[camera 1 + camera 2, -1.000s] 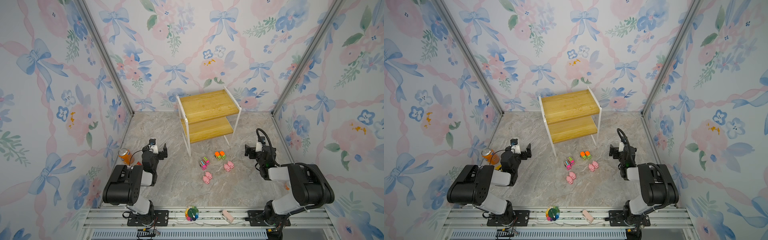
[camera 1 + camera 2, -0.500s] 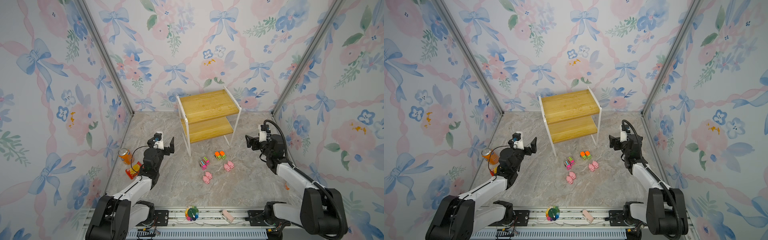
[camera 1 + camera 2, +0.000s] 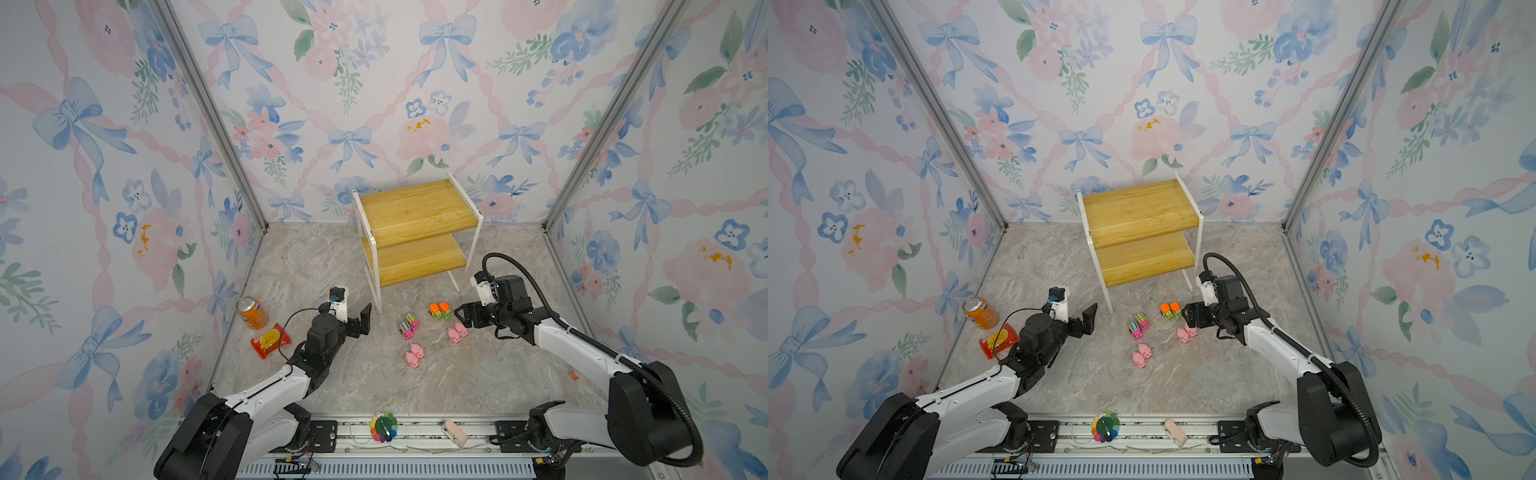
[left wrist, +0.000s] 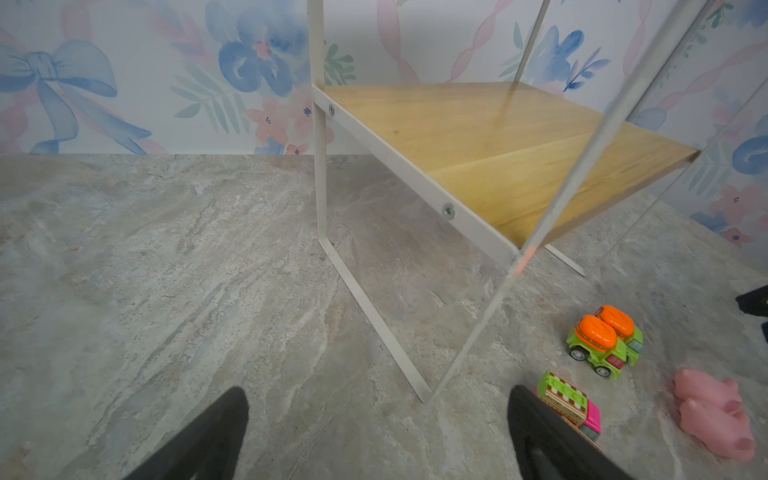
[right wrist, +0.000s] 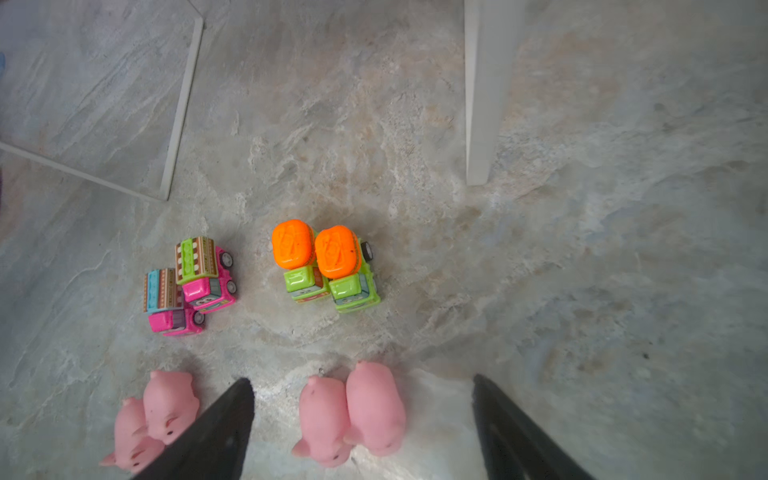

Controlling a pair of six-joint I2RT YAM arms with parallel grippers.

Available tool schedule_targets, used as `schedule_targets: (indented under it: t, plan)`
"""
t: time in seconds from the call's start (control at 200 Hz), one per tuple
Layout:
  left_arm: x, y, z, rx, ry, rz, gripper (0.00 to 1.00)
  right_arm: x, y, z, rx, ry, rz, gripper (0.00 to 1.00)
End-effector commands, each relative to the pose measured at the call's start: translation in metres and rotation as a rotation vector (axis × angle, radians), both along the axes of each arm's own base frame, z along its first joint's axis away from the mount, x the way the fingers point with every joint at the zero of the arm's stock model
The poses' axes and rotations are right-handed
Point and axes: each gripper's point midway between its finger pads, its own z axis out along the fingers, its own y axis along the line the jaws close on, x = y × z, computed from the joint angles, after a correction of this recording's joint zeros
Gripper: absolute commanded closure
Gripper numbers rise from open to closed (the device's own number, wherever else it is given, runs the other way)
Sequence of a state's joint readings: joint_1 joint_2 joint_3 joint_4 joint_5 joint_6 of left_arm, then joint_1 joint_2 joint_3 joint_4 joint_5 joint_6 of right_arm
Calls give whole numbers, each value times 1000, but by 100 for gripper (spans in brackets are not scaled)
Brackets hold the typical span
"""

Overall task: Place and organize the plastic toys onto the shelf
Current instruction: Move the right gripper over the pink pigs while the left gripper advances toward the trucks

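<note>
8 plastic toys (image 3: 409, 325) are seen on the marbled floor (image 3: 316, 266) just in front of the shelf (image 3: 415, 208), and both of its boards are bare. 2 green trucks (image 5: 328, 266) are parked touching side by side, 2 pink trucks (image 5: 191, 286) likewise, and 4 pink pigs (image 3: 415, 355) are laid in 2 touching pairs. The right gripper (image 5: 360, 378) is held above the nearer pig pair (image 5: 353, 411), with its jaws spread and nothing clasped. The left gripper (image 4: 376, 390) is also parted and empty, and is pointed toward the shelf's front leg.

A first pick appears to be still ahead. Because the pigs are pressed together, 1 pig should be straddled across its narrow body, or the pair taken whole if the spread allows. The descent is best kept vertical so that the neighbour is not shoved. The rounded bodies are judged likely to slip unless gripped at mid-height.

No brand or lettering can be read. The print on the orange can (image 3: 251, 312) and the red packet (image 3: 271, 340) is too small, and only cartoon faces are made out on the truck cabs.
</note>
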State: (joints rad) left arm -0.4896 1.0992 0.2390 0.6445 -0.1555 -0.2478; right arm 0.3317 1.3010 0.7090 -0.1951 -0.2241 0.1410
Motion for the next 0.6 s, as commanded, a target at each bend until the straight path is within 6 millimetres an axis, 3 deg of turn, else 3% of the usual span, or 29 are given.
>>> schedule_targets:
  t: [0.0, 0.22, 0.595]
  plan:
    - [2, -6, -10, -14, 45, 8, 2, -7, -17, -15, -64, 45, -104, 21]
    - [2, -27, -25, 13, 98, -60, 2, -23, -25, -20, -17, 26, -178, 24]
    - [-3, -31, -29, 33, 102, -67, 2, -36, -37, -42, -136, 85, -246, 26]
